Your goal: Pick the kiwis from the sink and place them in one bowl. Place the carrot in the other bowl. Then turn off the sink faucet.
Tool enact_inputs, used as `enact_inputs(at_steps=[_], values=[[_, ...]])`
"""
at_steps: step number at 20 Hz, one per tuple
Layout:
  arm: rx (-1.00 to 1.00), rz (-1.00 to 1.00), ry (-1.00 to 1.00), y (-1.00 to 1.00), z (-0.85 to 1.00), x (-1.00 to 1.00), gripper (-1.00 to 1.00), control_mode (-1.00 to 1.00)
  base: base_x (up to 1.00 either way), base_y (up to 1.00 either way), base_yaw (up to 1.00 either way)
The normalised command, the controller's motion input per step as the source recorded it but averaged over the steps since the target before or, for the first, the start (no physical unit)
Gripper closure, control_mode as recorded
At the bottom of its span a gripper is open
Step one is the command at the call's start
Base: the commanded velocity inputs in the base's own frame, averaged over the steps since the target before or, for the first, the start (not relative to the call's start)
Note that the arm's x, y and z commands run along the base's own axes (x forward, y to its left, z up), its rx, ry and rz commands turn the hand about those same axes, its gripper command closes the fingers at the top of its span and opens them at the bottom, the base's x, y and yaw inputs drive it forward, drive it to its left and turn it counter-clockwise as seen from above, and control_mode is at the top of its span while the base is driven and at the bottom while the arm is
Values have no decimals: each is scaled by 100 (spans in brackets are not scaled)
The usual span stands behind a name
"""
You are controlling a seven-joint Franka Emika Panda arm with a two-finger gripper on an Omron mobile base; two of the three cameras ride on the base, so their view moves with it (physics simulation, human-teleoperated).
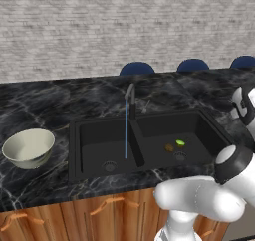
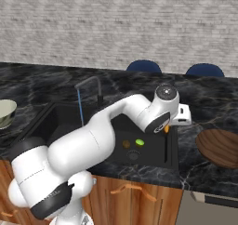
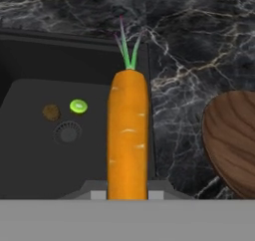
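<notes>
Presently my gripper (image 3: 127, 195) is clamped on the carrot (image 3: 128, 135), which stands up the centre of the hand view from between my fingers, green top uppermost. The two kiwis (image 3: 64, 109) lie in the sink (image 3: 30, 155) at left of it, beside the drain. The brown bowl (image 3: 234, 140) sits at the right edge.

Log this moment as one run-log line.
pincer: shut on carrot | kiwis: in sink | faucet: running | brown bowl: empty
</notes>
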Motion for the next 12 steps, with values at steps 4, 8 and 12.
enact_inputs(at_steps=[4, 8, 12], values=[[0, -1, 0, -33, -6, 0, 100, -100, 0, 0, 0], [0, -1, 0, -34, 0, 0, 100, -100, 0, 0, 0], [0, -1, 0, -35, -1, 0, 100, -100, 0, 0, 0]])
